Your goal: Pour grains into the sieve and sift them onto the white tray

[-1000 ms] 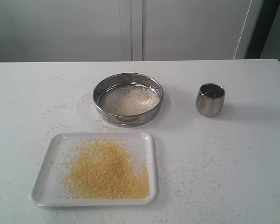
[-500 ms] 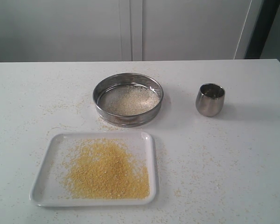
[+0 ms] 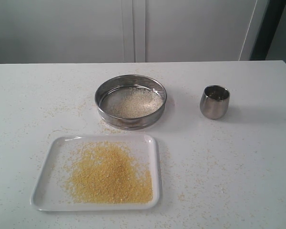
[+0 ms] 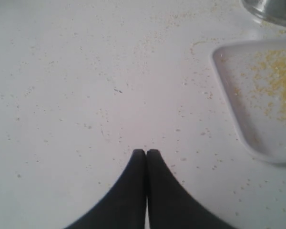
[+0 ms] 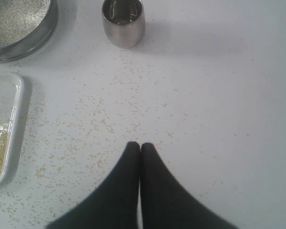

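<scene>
The round steel sieve [image 3: 131,101] sits at the middle back of the table with pale whitish grains [image 3: 133,102] lying on its mesh. In front of it lies the white tray [image 3: 47,191] holding a heap of golden-yellow grains [image 3: 108,174]. Neither arm shows in the exterior view. My left gripper [image 4: 146,151] is shut and empty above bare table, with the tray's corner [image 4: 250,129] off to one side. My right gripper [image 5: 140,144] is also shut and empty, with the sieve [image 5: 35,36] and tray edge [image 5: 14,143] in its view.
A small rounded steel cup [image 3: 214,101] stands upright to the right of the sieve; it also shows in the right wrist view as the cup [image 5: 124,24]. Loose stray grains [image 5: 95,124] are scattered over the white tabletop around tray and sieve.
</scene>
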You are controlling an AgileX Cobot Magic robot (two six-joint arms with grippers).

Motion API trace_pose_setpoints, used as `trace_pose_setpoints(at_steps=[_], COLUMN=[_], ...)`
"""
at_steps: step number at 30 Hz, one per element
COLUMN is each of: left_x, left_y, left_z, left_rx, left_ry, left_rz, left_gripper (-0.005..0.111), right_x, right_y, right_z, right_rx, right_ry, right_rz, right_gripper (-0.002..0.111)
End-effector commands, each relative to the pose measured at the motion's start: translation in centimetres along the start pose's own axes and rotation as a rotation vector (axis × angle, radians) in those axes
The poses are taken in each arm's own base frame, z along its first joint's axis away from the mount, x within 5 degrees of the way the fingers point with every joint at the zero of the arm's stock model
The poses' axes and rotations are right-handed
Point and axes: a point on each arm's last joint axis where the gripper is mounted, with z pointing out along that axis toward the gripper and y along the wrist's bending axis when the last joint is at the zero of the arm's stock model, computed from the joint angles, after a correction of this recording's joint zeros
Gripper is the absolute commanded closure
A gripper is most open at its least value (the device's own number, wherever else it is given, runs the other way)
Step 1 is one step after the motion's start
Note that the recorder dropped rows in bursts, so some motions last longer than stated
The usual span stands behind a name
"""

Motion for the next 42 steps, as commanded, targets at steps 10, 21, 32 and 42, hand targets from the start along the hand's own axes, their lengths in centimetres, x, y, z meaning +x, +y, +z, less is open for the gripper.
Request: trace_pose_setpoints(at_steps=[10, 21, 32, 42], left_x=[1.64, 1.64, 1.64, 1.66], left_y=[-0.06, -0.06, -0.04, 0.17], left_z=[0.99, 0.99, 0.99, 0.99], left_rx=[-0.003, -0.003, -0.006, -0.047], left_ry=[0.025, 0.025, 0.025, 0.028], left_rz=[0.0, 0.0, -0.002, -0.022], left_gripper=[0.107, 0.107, 0.107, 0.107], right_x=[-0.02, -0.02, -0.02, -0.02], right_y=[-0.1, -0.1, -0.1, -0.1], right_z=[-0.09, -0.09, -0.09, -0.09], right_rx=[0.0, 0.0, 0.0, 0.0], right_ry=[-0.015, -0.015, -0.015, -0.015], right_rz=[0.005, 0.005, 0.005, 0.005], right_gripper=[0.108, 0.108, 0.108, 0.108])
